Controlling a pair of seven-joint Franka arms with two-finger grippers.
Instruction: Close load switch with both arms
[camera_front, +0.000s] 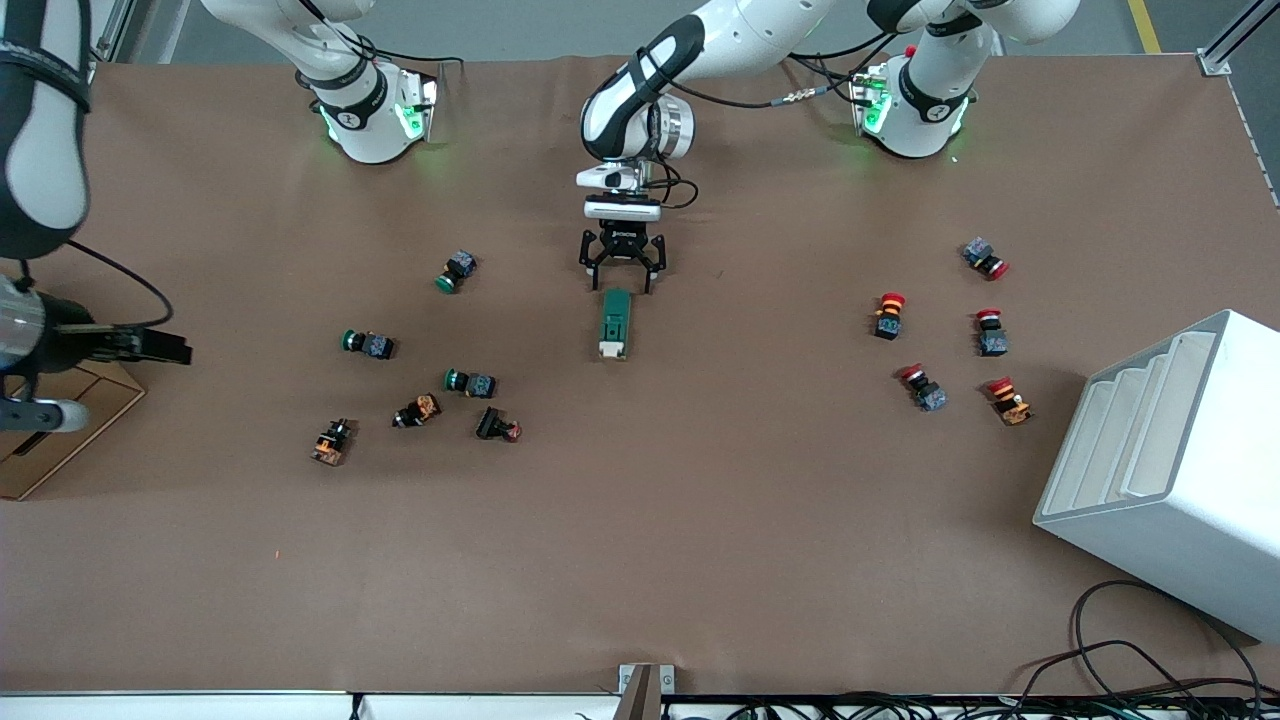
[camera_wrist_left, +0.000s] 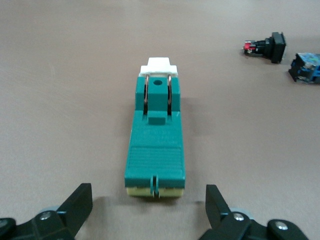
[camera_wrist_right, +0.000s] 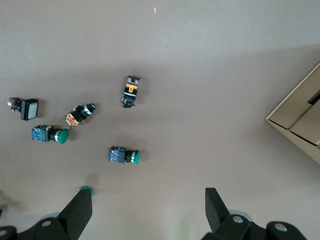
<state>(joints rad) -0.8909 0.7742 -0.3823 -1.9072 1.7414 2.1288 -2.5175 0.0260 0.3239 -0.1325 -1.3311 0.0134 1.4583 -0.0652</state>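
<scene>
Green load switch (camera_front: 615, 322) is lying ungripped, its closing not yet begun, while left gripper (camera_front: 622, 268) is hovering spread-fingered just beside it and right gripper (camera_front: 150, 345) is moving, fingers spread, at the right arm's end.

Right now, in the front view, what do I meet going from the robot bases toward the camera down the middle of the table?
Left gripper, open and low over the table → load switch, lying lengthwise just in front of the gripper with its white lever end nearest the camera → bare table to the near edge.
</scene>
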